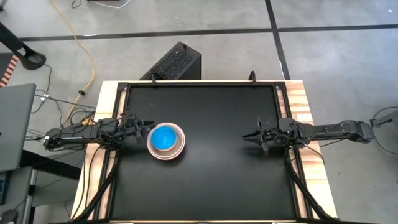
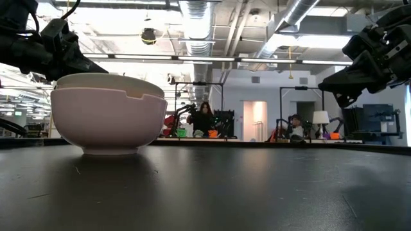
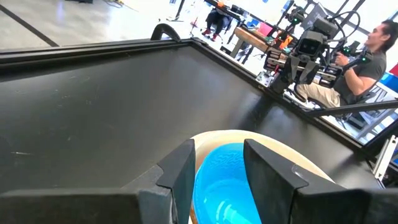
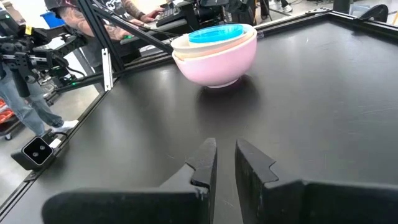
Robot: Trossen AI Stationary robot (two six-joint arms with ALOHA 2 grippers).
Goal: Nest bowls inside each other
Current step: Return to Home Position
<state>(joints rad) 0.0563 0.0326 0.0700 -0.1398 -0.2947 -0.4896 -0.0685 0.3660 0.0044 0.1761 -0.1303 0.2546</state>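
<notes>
The bowls stand nested in one stack (image 1: 166,141) on the black table, left of its middle. The outer bowl is pale pink (image 4: 217,62), with a cream one (image 4: 208,45) inside it and a bright blue one (image 1: 164,138) innermost. The pink bowl's base rests on the table (image 2: 106,149). My left gripper (image 1: 147,127) is open and hovers level just left of the stack and above its rim; between its fingers I see the blue bowl (image 3: 219,180). My right gripper (image 1: 246,135) hovers over the table's right part, far from the stack, its fingers (image 4: 205,155) a narrow gap apart with nothing between them.
A raised black frame (image 1: 199,83) borders the table. A black box (image 1: 177,62) sits on the floor beyond the far edge, a laptop (image 1: 12,124) off the left side. People sit at benches beyond the table (image 3: 367,59). The table's middle and near half (image 1: 211,186) are bare.
</notes>
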